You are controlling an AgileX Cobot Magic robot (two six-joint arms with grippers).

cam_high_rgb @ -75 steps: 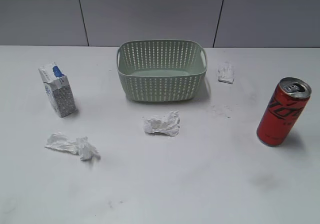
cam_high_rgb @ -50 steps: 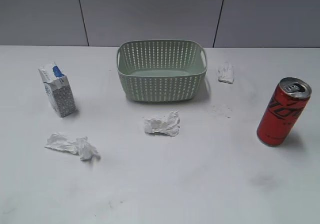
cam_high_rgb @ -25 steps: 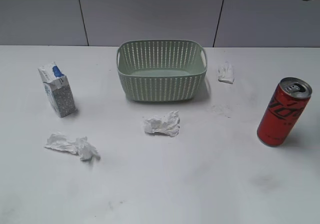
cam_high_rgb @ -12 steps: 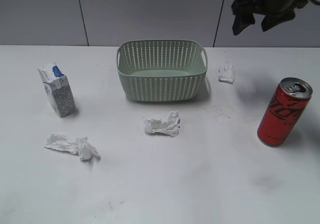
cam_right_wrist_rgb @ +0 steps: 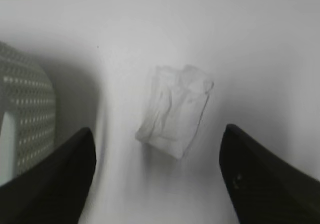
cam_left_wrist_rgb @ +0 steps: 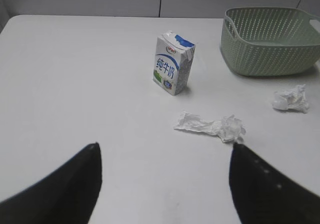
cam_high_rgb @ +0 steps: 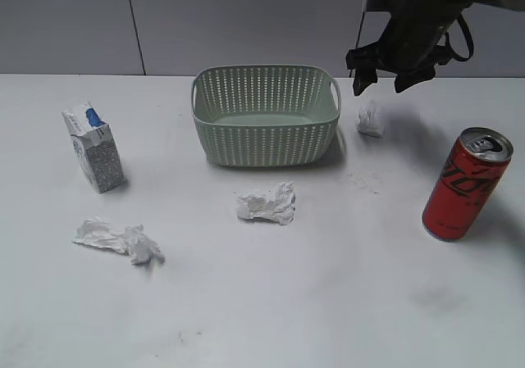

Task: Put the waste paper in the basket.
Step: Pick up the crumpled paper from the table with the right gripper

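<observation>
The sage-green basket (cam_high_rgb: pixel 265 114) stands at the back middle of the table and shows empty. Three white paper wads lie on the table: one right of the basket (cam_high_rgb: pixel 371 120), one in front of it (cam_high_rgb: pixel 266 204), one at the front left (cam_high_rgb: pixel 117 238). My right gripper (cam_high_rgb: pixel 381 74) is open and hovers just above the right wad. In the right wrist view that wad (cam_right_wrist_rgb: pixel 175 111) lies between and ahead of the spread fingers, with the basket wall (cam_right_wrist_rgb: pixel 22 109) at the left. My left gripper (cam_left_wrist_rgb: pixel 165 151) is open above bare table, near the front-left wad (cam_left_wrist_rgb: pixel 212 126).
A white-and-blue milk carton (cam_high_rgb: pixel 94 147) stands at the left; it also shows in the left wrist view (cam_left_wrist_rgb: pixel 172 63). A red drink can (cam_high_rgb: pixel 464 184) stands at the right, in front of the right arm. A grey panelled wall runs behind the table.
My right arm has come into view from the upper right and dropped down-left to just above the wad right of the basket. Nothing on the table has moved.
</observation>
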